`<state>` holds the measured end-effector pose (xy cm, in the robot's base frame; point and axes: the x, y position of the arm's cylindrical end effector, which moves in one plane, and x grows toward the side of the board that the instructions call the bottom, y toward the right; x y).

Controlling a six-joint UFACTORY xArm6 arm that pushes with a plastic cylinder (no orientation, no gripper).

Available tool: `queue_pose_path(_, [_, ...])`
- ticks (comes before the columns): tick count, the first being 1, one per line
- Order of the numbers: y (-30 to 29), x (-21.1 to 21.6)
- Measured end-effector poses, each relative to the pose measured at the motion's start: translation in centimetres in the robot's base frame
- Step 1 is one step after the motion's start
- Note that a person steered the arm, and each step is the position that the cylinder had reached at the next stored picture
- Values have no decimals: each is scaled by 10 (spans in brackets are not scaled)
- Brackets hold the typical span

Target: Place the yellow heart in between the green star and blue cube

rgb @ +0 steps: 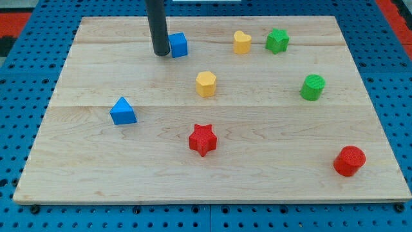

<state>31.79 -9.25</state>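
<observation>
Camera view shows the board (212, 187) taking up most of the frame, a pale wooden slab with eight little blocks scattered on it, and no containers anywhere, so nothing is sitting in anything. Next biggest is my rod coming down from the view's top, with my tip (160, 55) planted just to the view's left of the blue cube (178, 44), close enough that I'd call it touching or nearly so. No fingers on this rig, so nothing is clenched or released, it's just a bare rod. The yellow heart (242, 42) sits near the view's top, right of the cube, with the green star (277, 40) just beside it on its right. So honestly the heart already lies on the line between cube and star, only much closer to the star. From my tip the heart is off to the view's right, with the cube in the way. Other stuff, well apart from that row: a yellow hexagon (205, 84), a green cylinder (313, 87), a blue triangle (122, 111), a red star (203, 139) and a red cylinder (349, 160).
</observation>
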Motion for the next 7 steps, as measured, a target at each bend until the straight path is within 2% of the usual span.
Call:
queue_pose_path(3, [66,-12])
queue_pose_path(6, [201,-11])
queue_pose_path(7, [209,-11])
